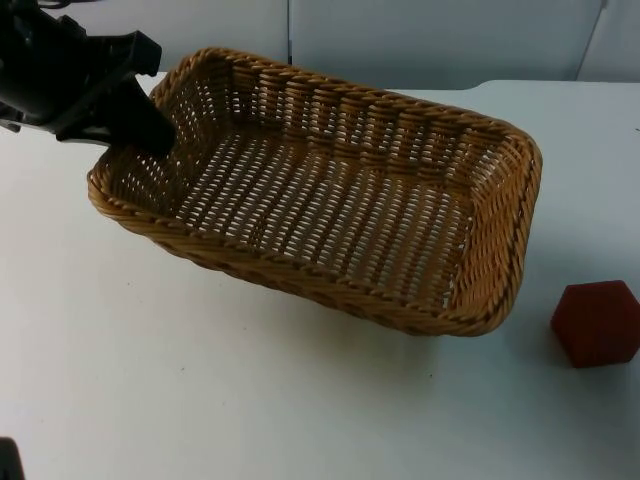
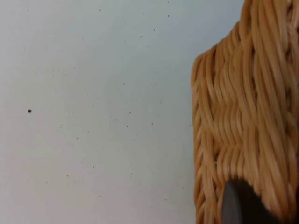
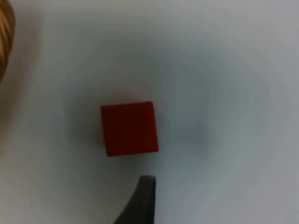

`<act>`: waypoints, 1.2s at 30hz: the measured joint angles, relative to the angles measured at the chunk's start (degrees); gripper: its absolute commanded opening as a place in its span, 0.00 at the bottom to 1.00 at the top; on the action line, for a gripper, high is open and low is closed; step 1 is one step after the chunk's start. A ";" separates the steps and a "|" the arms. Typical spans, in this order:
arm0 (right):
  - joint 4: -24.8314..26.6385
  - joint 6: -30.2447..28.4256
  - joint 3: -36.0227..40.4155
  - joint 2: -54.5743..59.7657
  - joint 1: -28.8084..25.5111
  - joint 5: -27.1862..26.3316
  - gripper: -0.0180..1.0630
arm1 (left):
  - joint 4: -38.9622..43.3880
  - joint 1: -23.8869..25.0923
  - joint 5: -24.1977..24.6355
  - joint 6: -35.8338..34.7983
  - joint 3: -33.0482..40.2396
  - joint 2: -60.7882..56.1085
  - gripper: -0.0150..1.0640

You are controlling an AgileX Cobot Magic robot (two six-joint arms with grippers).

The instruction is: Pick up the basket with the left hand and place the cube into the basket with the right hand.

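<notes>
White table top [image 1: 200, 400] backs everything. At its left end, the left gripper [image 1: 150, 130] clamps the wicker basket's [image 1: 320, 200] short wall, tilting it for lifting. Rightward, the red cube [image 1: 596, 323] lies on the table just beside the basket; the right gripper [image 3: 142, 200] hovers above it, finger spread I cannot tell.

You have one wicker basket [image 1: 330, 190] on the bench [image 1: 200, 380], seen from the top. One red cube [image 1: 597, 322] sits on the bench too. One black end effector [image 1: 150, 130], the left, at the basket's end wall.
</notes>
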 measured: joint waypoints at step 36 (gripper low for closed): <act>3.07 2.87 -0.21 33.21 5.96 -20.04 0.18 | 0.00 0.00 0.00 0.00 0.00 0.00 0.01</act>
